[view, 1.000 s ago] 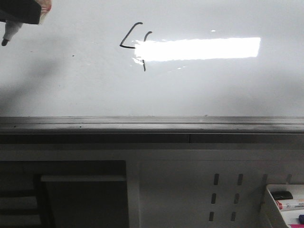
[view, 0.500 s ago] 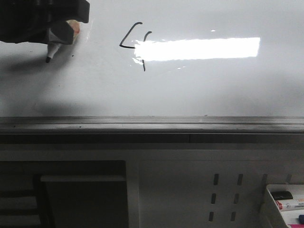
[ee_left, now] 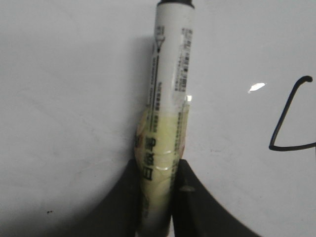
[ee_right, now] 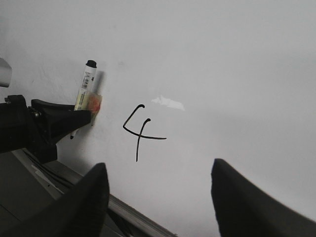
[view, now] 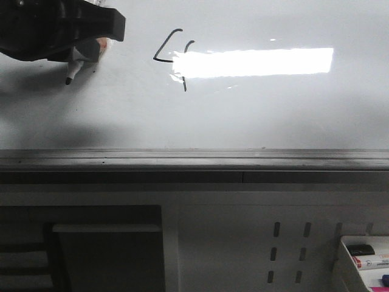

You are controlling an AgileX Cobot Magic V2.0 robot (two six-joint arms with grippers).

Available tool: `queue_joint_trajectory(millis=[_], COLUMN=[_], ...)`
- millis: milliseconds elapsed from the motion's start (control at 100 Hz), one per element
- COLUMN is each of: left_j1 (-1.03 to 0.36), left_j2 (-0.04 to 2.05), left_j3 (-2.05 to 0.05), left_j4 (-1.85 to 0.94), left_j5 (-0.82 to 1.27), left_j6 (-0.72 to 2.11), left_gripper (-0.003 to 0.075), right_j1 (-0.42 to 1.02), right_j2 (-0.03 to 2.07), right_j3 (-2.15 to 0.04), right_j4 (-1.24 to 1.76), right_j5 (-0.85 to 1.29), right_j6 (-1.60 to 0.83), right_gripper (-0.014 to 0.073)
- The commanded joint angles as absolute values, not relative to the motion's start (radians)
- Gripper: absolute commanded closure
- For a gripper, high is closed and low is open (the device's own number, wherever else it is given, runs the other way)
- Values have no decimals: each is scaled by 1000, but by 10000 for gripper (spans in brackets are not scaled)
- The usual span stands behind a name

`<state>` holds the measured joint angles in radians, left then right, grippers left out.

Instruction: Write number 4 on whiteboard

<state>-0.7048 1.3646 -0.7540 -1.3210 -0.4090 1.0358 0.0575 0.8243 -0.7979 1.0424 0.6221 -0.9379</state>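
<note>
Whiteboard (view: 255, 115): upright ahead, glossy, with a grey ledge (view: 194, 159) along its foot.
Number 4 (ee_right: 140, 131): already drawn high on the board, thin black strokes, partly washed out by glare in the front view.
Left gripper (ee_left: 157, 197): clamped on a marker (ee_left: 168, 89), tip pointing down to the left of the digit; contact with the board can't be judged.
Right gripper (ee_right: 158, 197): fingers spread apart, holding nothing.
Handling: the marker looks light, stiff and smooth; gripping mid-barrel seems best. Wet ink likely smudges.
</note>
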Motion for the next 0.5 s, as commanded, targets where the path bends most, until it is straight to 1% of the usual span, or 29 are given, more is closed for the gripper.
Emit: queue_joint_trajectory(millis=[0, 100, 130, 170, 200, 270, 320, 340, 350, 390, 440, 490], left_j1=[-702, -702, -702, -702, -702, -702, -702, -702, -702, -702, -702, -702], left_j2=[1355, 1355, 1355, 1355, 1355, 1355, 1353, 1352, 1349, 1341, 1325, 1302], left_j3=[-782, -782, -782, -782, -782, -782, -782, -782, -782, -782, -782, -782], left_j4=[-1301, -1300, -1300, -1300, -1300, -1300, -1300, -1300, -1300, -1300, -1300, -1300], left_j5=[-470, -474, -472, -466, -463, -461, -461, -461, -461, -459, -457, -457], left_j6=[1024, 1024, 1024, 1024, 1024, 1024, 1024, 1024, 1024, 1024, 1031, 1042], left_gripper=[740, 735, 722, 686, 651, 529, 411, 382, 354, 281, 220, 195], right_j1=[49, 49, 49, 49, 49, 49, 49, 49, 49, 49, 49, 49], right_j2=[817, 817, 817, 817, 817, 817, 817, 817, 817, 817, 817, 817], right_j3=[-824, -824, -824, -824, -824, -824, -824, -824, -824, -824, -824, -824], right_j4=[1087, 1087, 1087, 1087, 1087, 1087, 1087, 1087, 1087, 1087, 1087, 1087], right_j5=[594, 594, 594, 594, 594, 594, 594, 595, 595, 595, 595, 595], right_j6=[-943, -943, -943, -943, -943, -943, -943, -943, -943, -943, -943, -943], right_gripper=[190, 190, 190, 190, 190, 190, 190, 190, 190, 190, 190, 190])
